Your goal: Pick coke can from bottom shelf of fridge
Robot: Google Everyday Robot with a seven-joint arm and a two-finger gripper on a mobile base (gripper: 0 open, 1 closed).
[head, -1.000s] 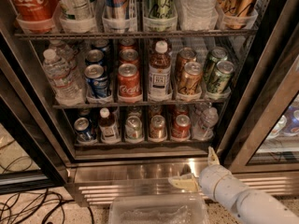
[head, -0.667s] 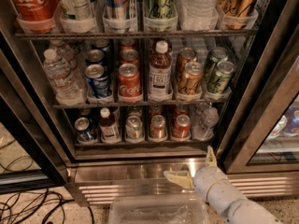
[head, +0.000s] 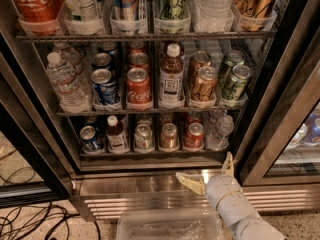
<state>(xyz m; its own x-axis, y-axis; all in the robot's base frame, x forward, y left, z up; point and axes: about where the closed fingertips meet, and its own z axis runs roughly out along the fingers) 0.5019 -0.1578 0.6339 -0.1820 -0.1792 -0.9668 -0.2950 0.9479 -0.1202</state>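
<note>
The fridge (head: 278,115) stands open in front of me. On its bottom shelf (head: 150,154) a red coke can (head: 194,135) stands in the fifth lane from the left, between a duller can (head: 169,135) and a clear water bottle (head: 220,131). A second red can (head: 192,118) shows behind it. My gripper (head: 207,171) is open and empty, below the shelf in front of the steel base. One finger (head: 189,181) points left. The other finger (head: 229,162) points up, below the right edge of the water bottle's lane.
The bottom shelf also holds a blue can (head: 90,138), a small bottle (head: 116,135) and a silver can (head: 143,136). Another red can (head: 138,86) stands on the middle shelf. A clear plastic tray (head: 170,228) lies below. Cables (head: 30,219) lie on the floor at left. Dark door edges flank the opening.
My gripper has moved up a little toward the fridge's bottom shelf and stays open. The cans have not moved.
</note>
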